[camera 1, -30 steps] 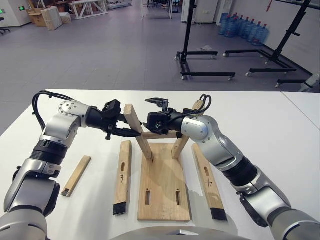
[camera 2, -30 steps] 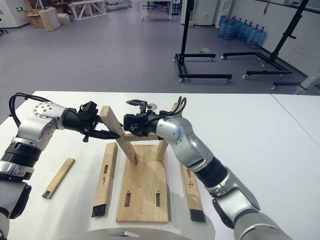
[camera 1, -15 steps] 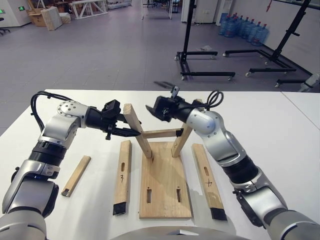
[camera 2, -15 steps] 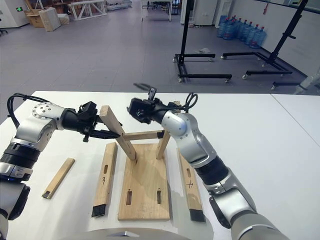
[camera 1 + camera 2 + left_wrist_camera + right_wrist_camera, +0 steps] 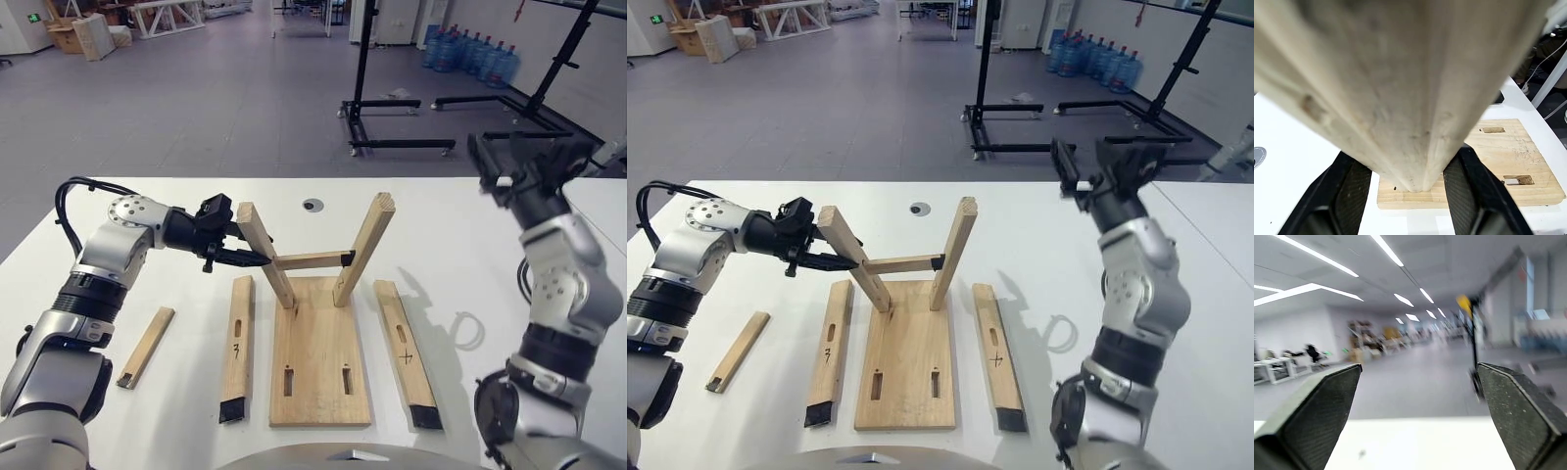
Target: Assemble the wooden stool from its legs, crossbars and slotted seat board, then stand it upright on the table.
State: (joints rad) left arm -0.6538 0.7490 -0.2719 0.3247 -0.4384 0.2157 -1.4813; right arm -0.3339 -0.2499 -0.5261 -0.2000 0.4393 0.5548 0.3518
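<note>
**Ana:** Where was the stool?

**Ben:** The slotted seat board [image 5: 320,352] lay flat in the middle of the tabletop [image 5: 460,235], close to its near edge. Two legs stood in the slots at the board's far end, and both leaned.

**Ana:** Was anything holding them?

**Ben:** The left end effector [image 5: 251,257] was closed on the left standing leg [image 5: 265,253], about halfway up it. The right end effector [image 5: 526,152] was high above the right side of the tabletop. Its fingers were wide apart and it held nothing.

**Ana:** How many pieces did you count?

**Ben:** One seat board. Four legs: the left standing leg, the right standing leg [image 5: 363,247], and two lying flat. One loose leg [image 5: 237,345] lay just beside the board on the side of the left edge. The other loose leg [image 5: 406,351] lay on the side of the right edge. There were two crossbars. The joined crossbar [image 5: 312,260] ran between the standing legs. The loose crossbar [image 5: 145,345] lay nearer the left edge. Two slots at the board's near end were empty.

**Ana:** How would the pieces feel?

**Ben:** I think hard, stiff and quite light. They looked like plain wood that would not bend or break easily. The smooth sides might slip a little. I would pinch a loose leg across its flat sides near the middle, so it would not tip. The standing part looked wobbly, so it needed a steady hold.
</note>
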